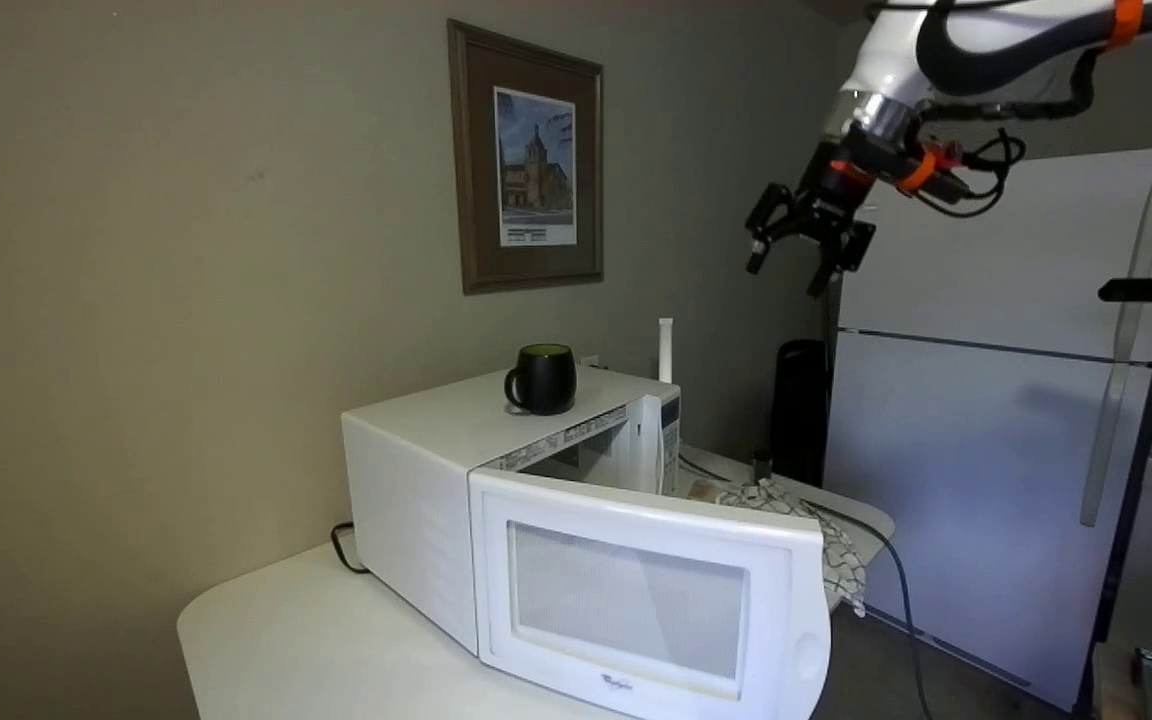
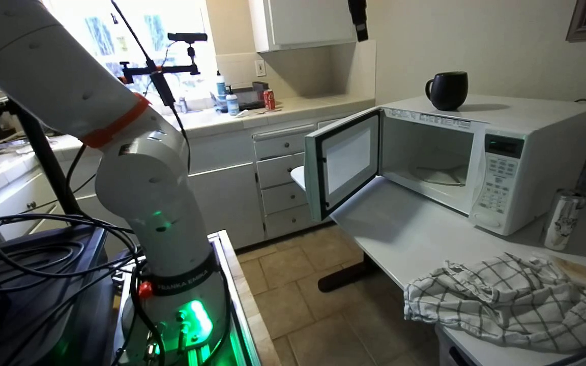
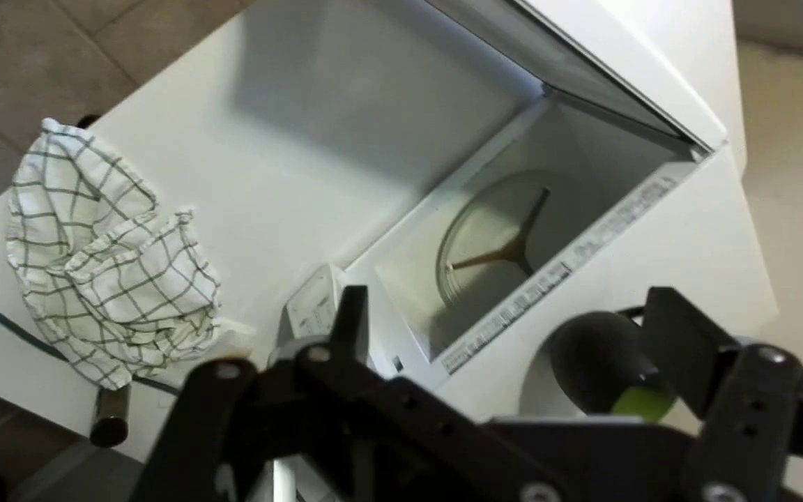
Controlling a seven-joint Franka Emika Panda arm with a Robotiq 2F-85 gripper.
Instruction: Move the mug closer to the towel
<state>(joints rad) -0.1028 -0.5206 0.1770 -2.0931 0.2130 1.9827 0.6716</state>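
A black mug with a green inside stands upright on top of the white microwave, in both exterior views (image 1: 548,382) (image 2: 447,91). The mug (image 3: 597,362) also shows in the wrist view, partly hidden by a finger. A white checked towel lies crumpled on the table by the microwave's control-panel side, in both exterior views (image 1: 841,552) (image 2: 506,300) and in the wrist view (image 3: 119,272). My gripper (image 1: 787,274) is open and empty, high above the microwave and apart from the mug. Its fingers (image 3: 508,300) are spread wide in the wrist view.
The microwave (image 2: 552,162) stands on a white table (image 2: 405,244) with its door (image 1: 636,600) swung open. A can (image 2: 563,219) stands between the microwave and towel. A cable (image 1: 901,575) runs over the table edge. A fridge (image 1: 976,430) stands behind.
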